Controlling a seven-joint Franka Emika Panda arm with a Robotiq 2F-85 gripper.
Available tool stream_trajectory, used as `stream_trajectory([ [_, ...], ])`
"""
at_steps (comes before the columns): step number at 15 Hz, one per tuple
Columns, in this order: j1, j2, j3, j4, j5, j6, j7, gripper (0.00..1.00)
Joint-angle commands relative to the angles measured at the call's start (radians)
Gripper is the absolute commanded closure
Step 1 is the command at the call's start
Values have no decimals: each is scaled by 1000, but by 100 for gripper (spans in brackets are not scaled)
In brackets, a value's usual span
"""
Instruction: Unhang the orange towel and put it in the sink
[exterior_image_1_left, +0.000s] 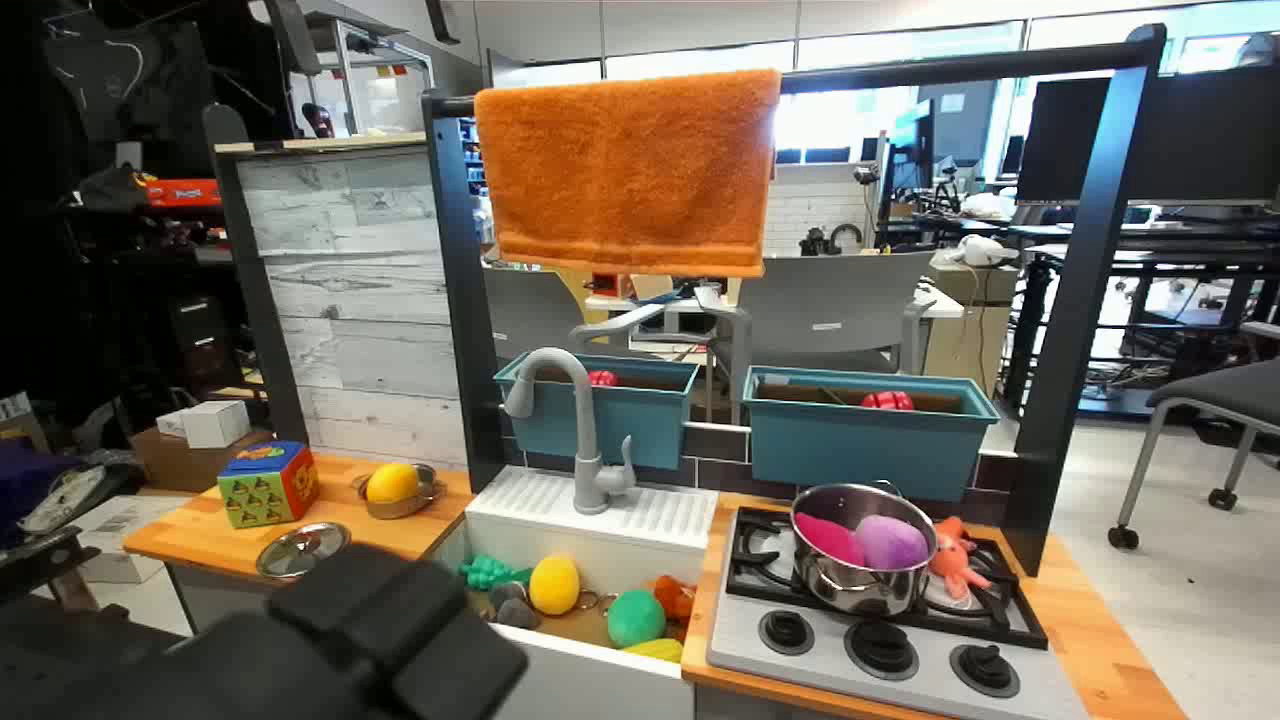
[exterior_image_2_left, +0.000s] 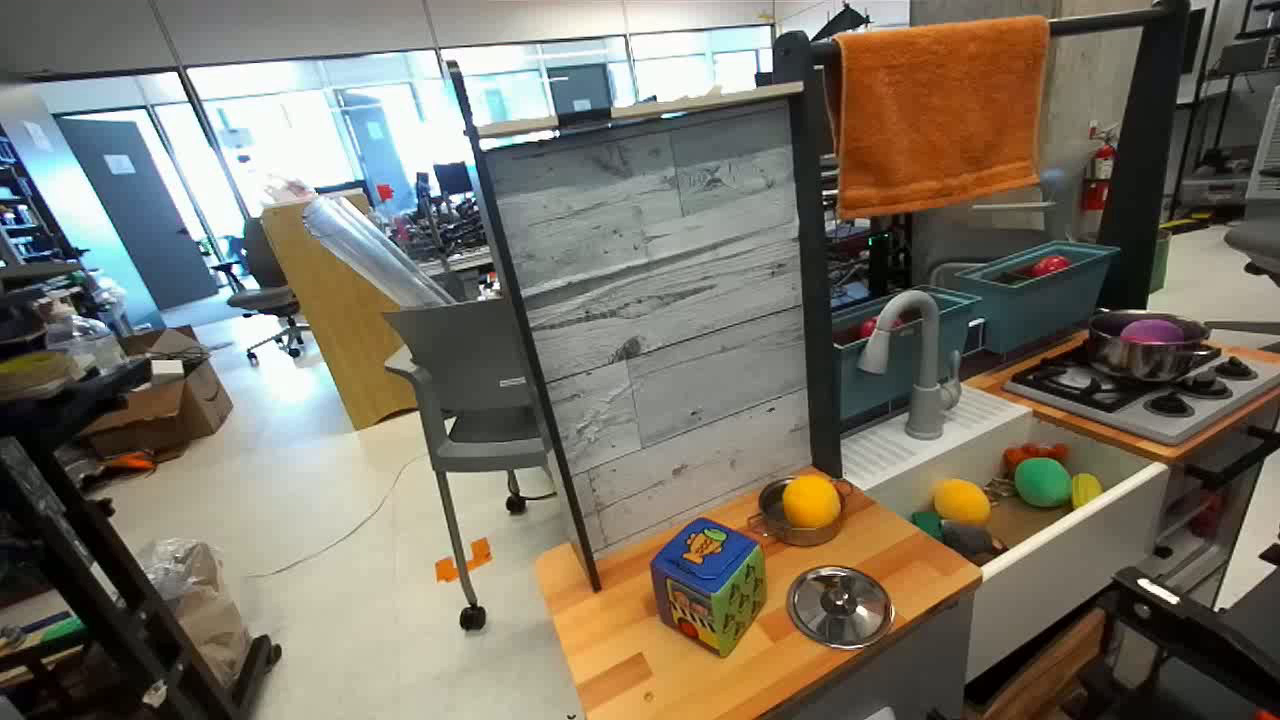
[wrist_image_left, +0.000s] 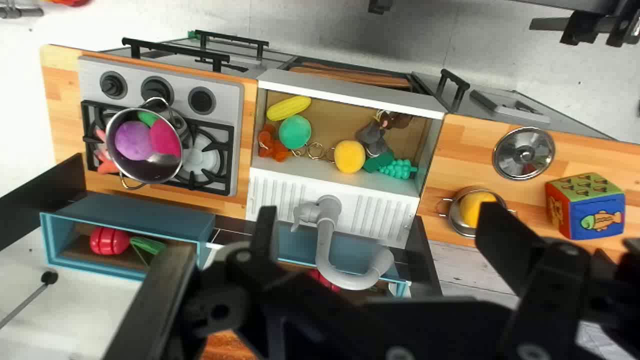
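Observation:
The orange towel hangs folded over the black bar above the sink. It also hangs there in an exterior view, and an orange patch of it shows at the bottom edge of the wrist view. The white sink lies below the bar and holds several toys; its front wall shows in an exterior view. My gripper is open and empty, fingers wide apart, with the faucet in view between them. Its fingertips show at the top edge of an exterior view, up and left of the towel.
A grey faucet rises behind the sink. Teal planters hang behind the counter. A pot with toys stands on the stove. A toy cube, a lid and a small pan stand on the counter.

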Motion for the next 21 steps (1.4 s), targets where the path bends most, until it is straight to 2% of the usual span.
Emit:
stream_trajectory([
  [1,-2,0,2,3,1,-2,-1,0],
  [11,-2,0,2,4,1,-2,-1,0],
  [15,10,59,0,41,71,37,36,0],
  [18,14,112,14,51,111,146,87,0],
  [21,19,168,44,40,124,322,156,0],
])
